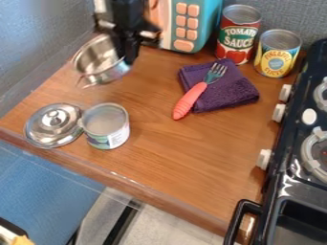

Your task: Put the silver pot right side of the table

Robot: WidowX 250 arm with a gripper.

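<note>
1. Camera view: nearest, the bench [185, 165] ends in a slanting front edge; the pot should be set down well back from it. At the right, the black stove [276, 182] bounds the target side, its white knobs [264, 159] facing the bench like small bumpers to avoid.
2. Front left, the lid [52, 125] lies flat, knob up, just beside a small can [105, 125]. A low sweep of the pot could knock either, so some lift seems wise.
3. Between that can and the stove there is open wood, the best room for a landing, on the near side of the folded purple towel [236, 92]. The fork [190, 100] lies partly on the towel, its handle reaching onto the wood; the path should pass over or in front of it.
4. Farther back at the left, near the wall, is the silver pot [111, 74]. It looks thin-walled: probably light, stiff and slippery, hard to dent but quick to swivel if pinched off-centre. The rim and upright wall offer the surest hold; the small handle at its near side looks a poorer one.
5. The claw [130, 60] is at the pot's right rim. It is closed on the rim, gripping it.
6. Behind, the yellow can [277, 57], red can [237, 36] and teal toy oven [207, 24] limit any rearward swing.
</note>
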